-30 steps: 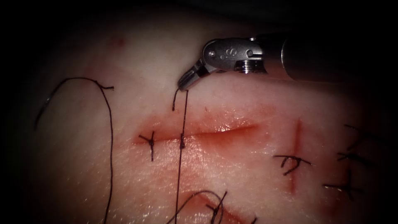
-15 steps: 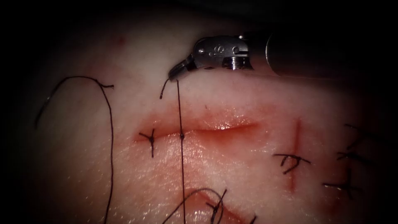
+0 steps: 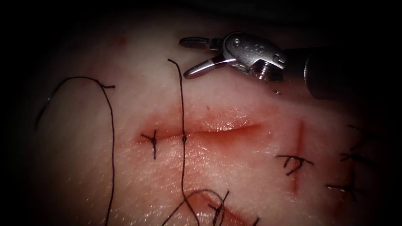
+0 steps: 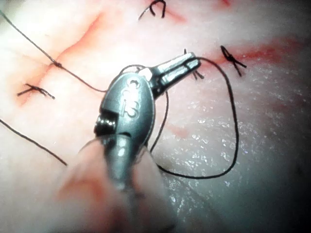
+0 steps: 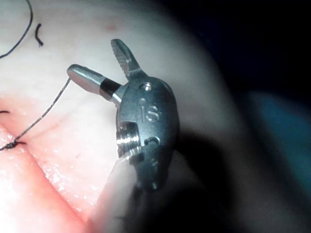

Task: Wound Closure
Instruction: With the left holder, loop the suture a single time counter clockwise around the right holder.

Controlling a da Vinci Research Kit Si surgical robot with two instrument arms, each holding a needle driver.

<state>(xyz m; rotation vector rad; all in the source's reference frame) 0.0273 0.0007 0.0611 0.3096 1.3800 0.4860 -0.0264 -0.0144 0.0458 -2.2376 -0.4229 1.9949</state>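
Observation:
On the tissue (image 3: 234,167), the horizontal cut (image 3: 222,133) carries a finished stitch (image 3: 153,144) at its left end and a knot (image 3: 183,136) beside it. The thread (image 3: 182,104) rises from that knot to a free end and also runs down the picture. My right tool (image 3: 184,58) hovers above the cut, jaws open and empty, just right of that free end; its open jaws (image 5: 95,58) appear beside the thread (image 5: 46,114). My left tool (image 4: 193,60) is shut on a loop of thread (image 4: 234,121). A long strand (image 3: 112,138) arcs far left; whether its dim end is the needle I cannot tell.
A short vertical cut (image 3: 299,155) with a tied stitch (image 3: 295,161) lies to the right, with more stitches (image 3: 351,184) beyond it. Another stitched cut (image 3: 220,209) sits at the lower edge, where the thread loops.
The right tool's jaws have opened and let go of the thread's short end, then drawn back to the right. The released end now stands free above the knot.

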